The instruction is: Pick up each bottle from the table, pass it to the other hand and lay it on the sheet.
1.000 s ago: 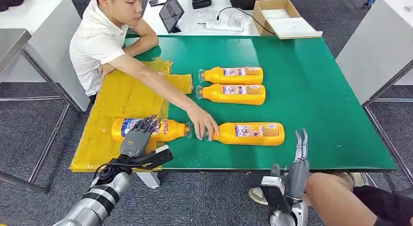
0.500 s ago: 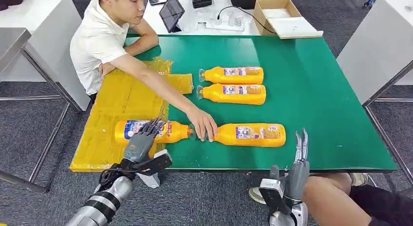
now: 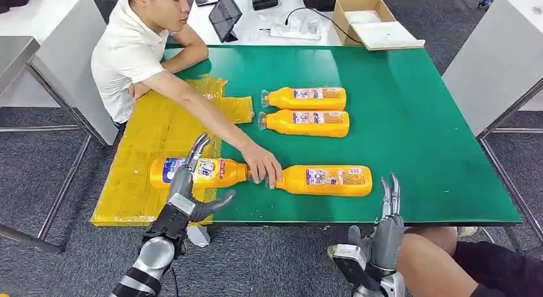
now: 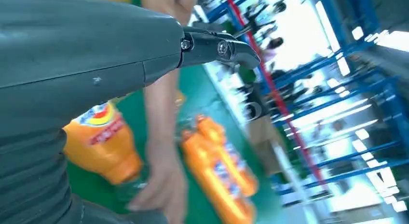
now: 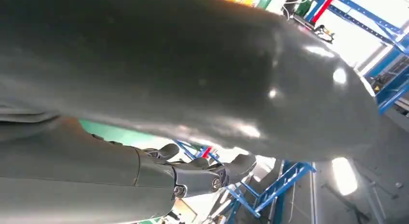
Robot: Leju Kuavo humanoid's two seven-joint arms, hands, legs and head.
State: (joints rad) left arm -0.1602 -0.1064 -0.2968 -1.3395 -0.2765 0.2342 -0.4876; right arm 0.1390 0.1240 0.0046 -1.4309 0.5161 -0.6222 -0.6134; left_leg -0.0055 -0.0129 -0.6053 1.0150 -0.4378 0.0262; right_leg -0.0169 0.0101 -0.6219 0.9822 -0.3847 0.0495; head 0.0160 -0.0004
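An orange bottle [image 3: 198, 171] lies on the yellow sheet [image 3: 153, 150] at the table's left, its cap toward the green top. My left hand [image 3: 189, 191] hovers at the near side of it, fingers spread, thumb out, holding nothing. The same bottle [image 4: 103, 142] appears in the left wrist view beside the person's hand [image 4: 161, 185]. A second bottle [image 3: 326, 180] lies on the green table [image 3: 416, 130]; the person's hand [image 3: 262, 164] rests at its cap. Two more bottles [image 3: 306, 98] [image 3: 306, 123] lie side by side farther back. My right hand [image 3: 383, 230] stands open and raised in front of the table's near edge.
A person in a white shirt [image 3: 125, 57] sits at the far left, arm reaching across the sheet. A tablet [image 3: 224, 15], a cardboard box [image 3: 368, 22] and cables sit on the white table behind. A person's knee [image 3: 442, 258] is close to my right hand.
My left hand has drawn back from the bottle on the sheet and turned, thumb now out to the right. The person's hand nudged the near bottle slightly left. My right hand shifted a little.
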